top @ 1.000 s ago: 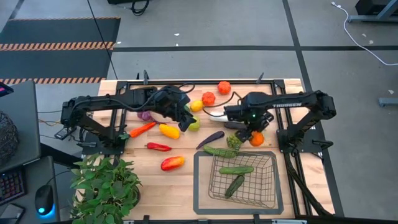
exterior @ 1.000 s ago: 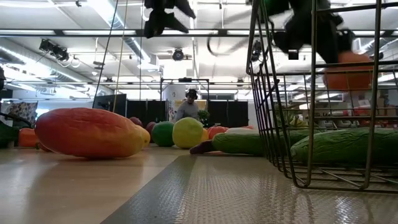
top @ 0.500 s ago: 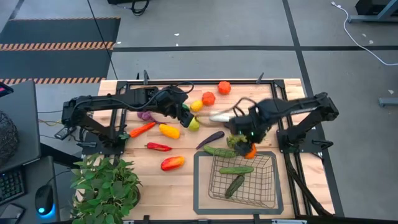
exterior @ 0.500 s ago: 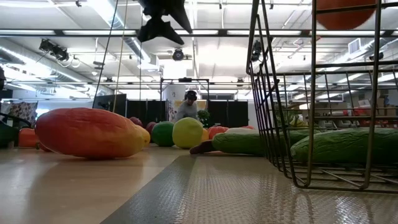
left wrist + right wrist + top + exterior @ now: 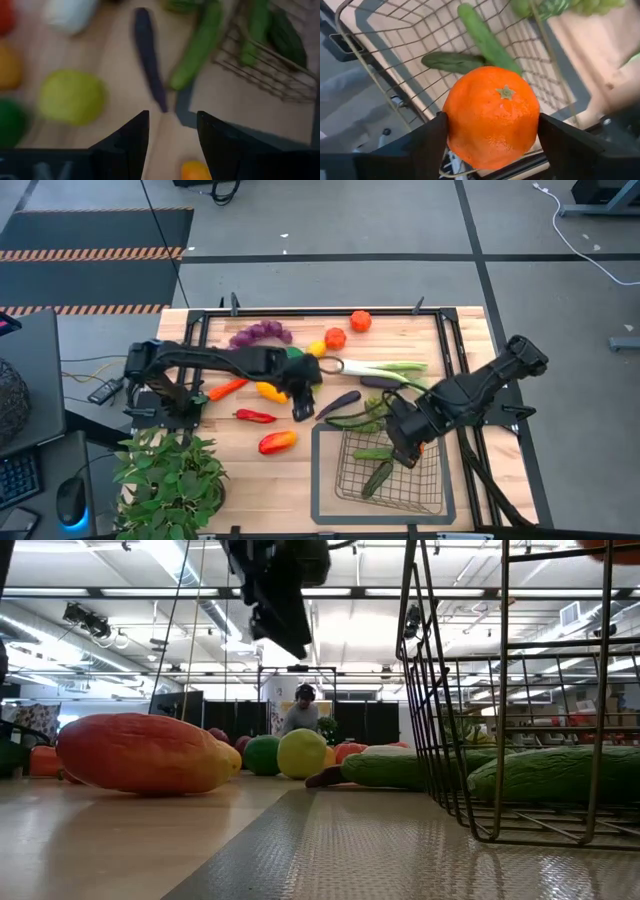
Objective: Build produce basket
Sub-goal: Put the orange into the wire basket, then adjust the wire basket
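Observation:
The wire basket (image 5: 432, 442) stands at the table's near right and holds two green cucumbers (image 5: 372, 453). My right gripper (image 5: 404, 451) hovers over its far part, opening around an orange fruit (image 5: 492, 112). My left gripper (image 5: 303, 407) is open in the air just left of the basket, above bare wood near the purple eggplant (image 5: 148, 57) and a cucumber (image 5: 197, 47) that lies on the table by the basket's far left corner. In the low view the left gripper (image 5: 280, 590) hangs high, left of the basket wall (image 5: 425, 690). My right gripper still has the orange fruit between its fingers, one on each side. The fruit's stem end (image 5: 505, 92) faces the wrist camera. It is lifted clear, above the basket's mesh floor (image 5: 415, 42) and the two cucumbers.
Loose on the table: leek (image 5: 378, 367), grapes (image 5: 258, 333), two tomatoes (image 5: 346, 329), lemon (image 5: 316, 348), yellow pepper (image 5: 270, 390), carrot (image 5: 228, 388), red chili (image 5: 254, 416), a red-yellow fruit (image 5: 277, 442). A potted plant (image 5: 170, 475) stands at the near left corner. A person stands far behind (image 5: 302, 712).
My right gripper has carried the orange fruit from beyond the basket's far edge toward the near edge, turning as it went, and now hangs over the basket. My left gripper has left the lime and moved toward the near edge and down, staying open. The leek now shows.

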